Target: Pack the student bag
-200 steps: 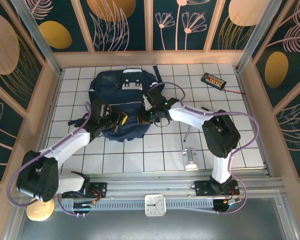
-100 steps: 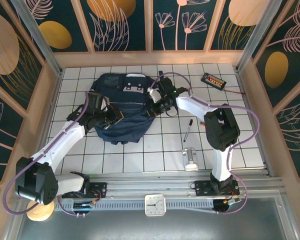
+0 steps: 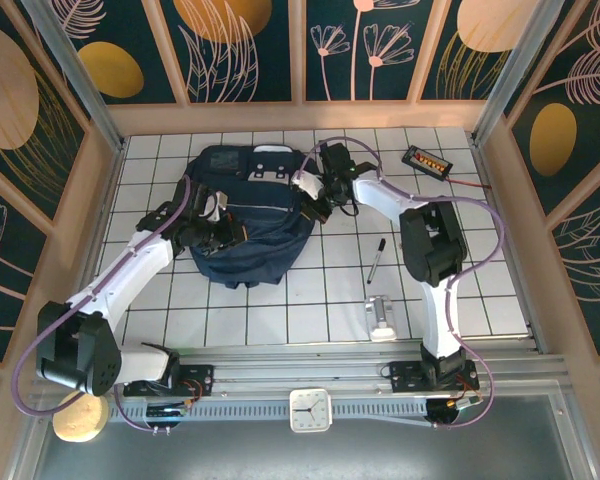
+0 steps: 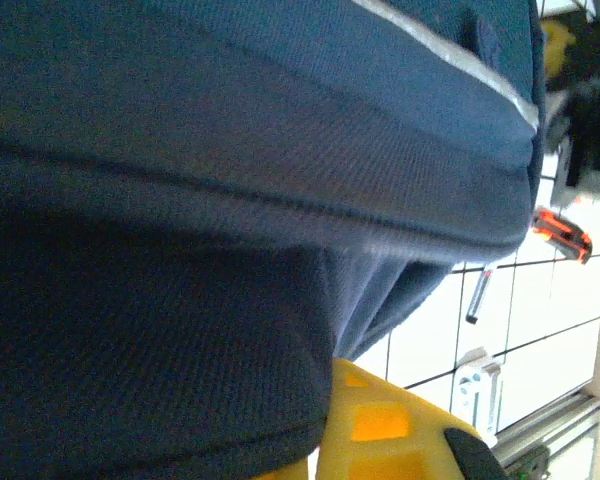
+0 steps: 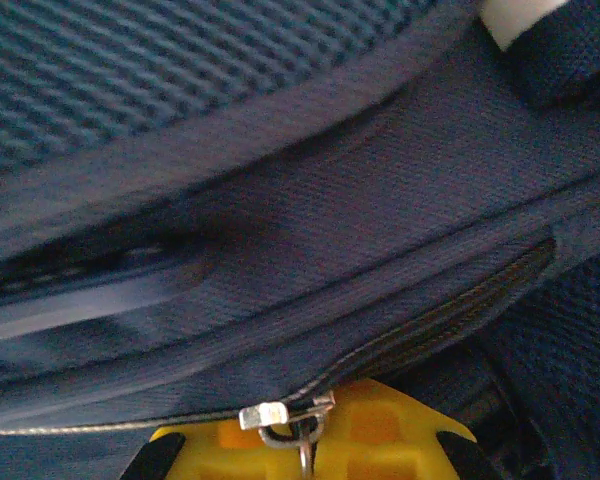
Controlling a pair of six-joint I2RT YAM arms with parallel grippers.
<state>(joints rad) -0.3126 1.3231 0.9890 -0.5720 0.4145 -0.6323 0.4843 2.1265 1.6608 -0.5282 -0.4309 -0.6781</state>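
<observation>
We note the right gripper clamped on the zipper pull of the backpack. Left gripper lies against its fabric; we cannot tell its grip.

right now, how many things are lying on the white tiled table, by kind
backpack: 1
pen: 1
orange and black tool: 1
silver metal piece: 1
black device with orange face: 1
total: 5
</observation>
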